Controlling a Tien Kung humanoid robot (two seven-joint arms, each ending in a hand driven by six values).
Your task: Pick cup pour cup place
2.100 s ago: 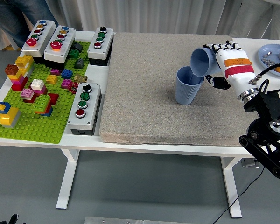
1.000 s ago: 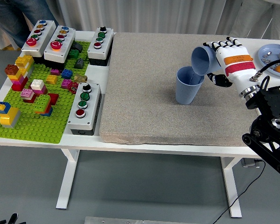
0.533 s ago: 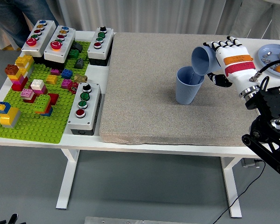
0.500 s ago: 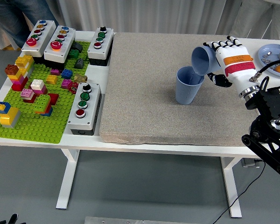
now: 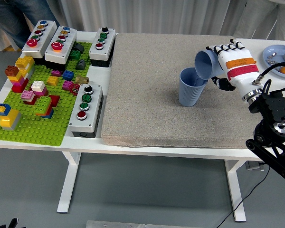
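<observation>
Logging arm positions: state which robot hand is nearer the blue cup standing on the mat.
Right. The right hand holds a tilted cup just above and right of the standing cup. The left hand is not in view.

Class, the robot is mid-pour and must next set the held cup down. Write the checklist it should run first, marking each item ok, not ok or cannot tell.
1. right hand grips tilted cup: ok.
2. Tilted cup's mouth over standing cup: ok.
3. Standing cup upright on grey mat: ok.
4. Pour finished, tilted cup empty: cannot tell.
5. Bare mat left of the standing cup for setting down: ok.
6. Blue plate at right clear of the arm's path: cannot tell.
</observation>
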